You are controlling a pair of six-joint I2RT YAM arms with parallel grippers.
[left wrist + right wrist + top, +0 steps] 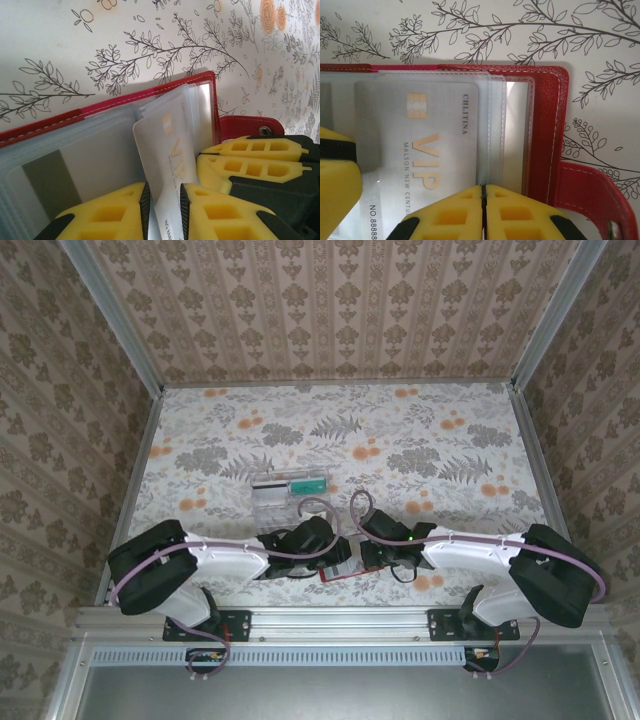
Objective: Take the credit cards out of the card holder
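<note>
Silvery credit card (167, 145) between left pincer's (163, 195) fingers (115, 212)

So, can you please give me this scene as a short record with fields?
card holder: red, open on the table
left gripper: closing on the VIP card, which is partly out of its pocket
right gripper: shut on the holder's clear pocket edge
clear tray: beyond the arms, green item inside

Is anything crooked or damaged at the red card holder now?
Yes. The VIP card sits crooked: in the left wrist view its edges tilt against the red border of the card holder, and it passes between the fingers of the left gripper. No tear, no spill.
</note>
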